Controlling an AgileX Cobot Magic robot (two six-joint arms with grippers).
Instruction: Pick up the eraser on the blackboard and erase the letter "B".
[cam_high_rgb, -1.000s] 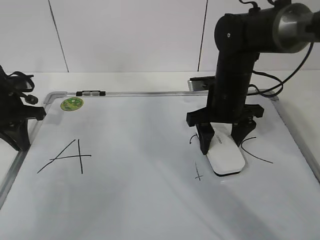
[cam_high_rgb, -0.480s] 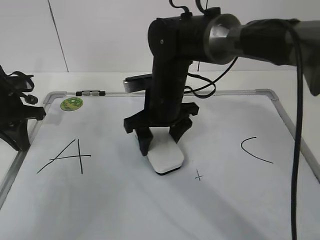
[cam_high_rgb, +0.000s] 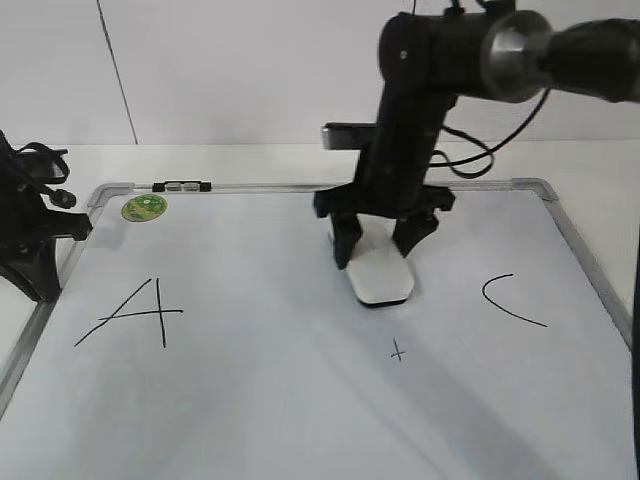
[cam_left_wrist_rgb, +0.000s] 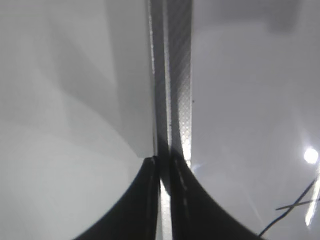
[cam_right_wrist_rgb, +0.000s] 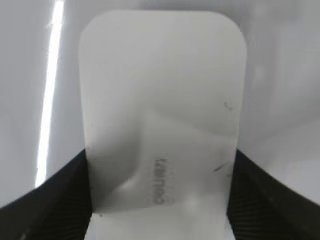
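We find the exterior view looking down at a slant from the near side across the blackboard (cam_high_rgb: 250, 400). The left wrist view sits close above its left frame edge. The right wrist view looks closely down on the eraser (cam_right_wrist_rgb: 162, 115), shared with the exterior view.

One blackboard (cam_high_rgb: 250, 400), a white dry-erase board in a silver frame, is lying flat on the table. One white eraser (cam_high_rgb: 380, 276) is sitting on it. Two whole handwritten letters are showing on the board: one "A" (cam_high_rgb: 135, 315) and one "C" (cam_high_rgb: 508, 300). One small black cross mark (cam_high_rgb: 398, 351) is sitting between them, below the eraser. One round green sticker (cam_high_rgb: 144, 208) is sitting in the board's far left corner. Two robot arms are showing, one at each side, each carrying one gripper: the left gripper (cam_left_wrist_rgb: 164, 165) and the right gripper (cam_high_rgb: 380, 240).
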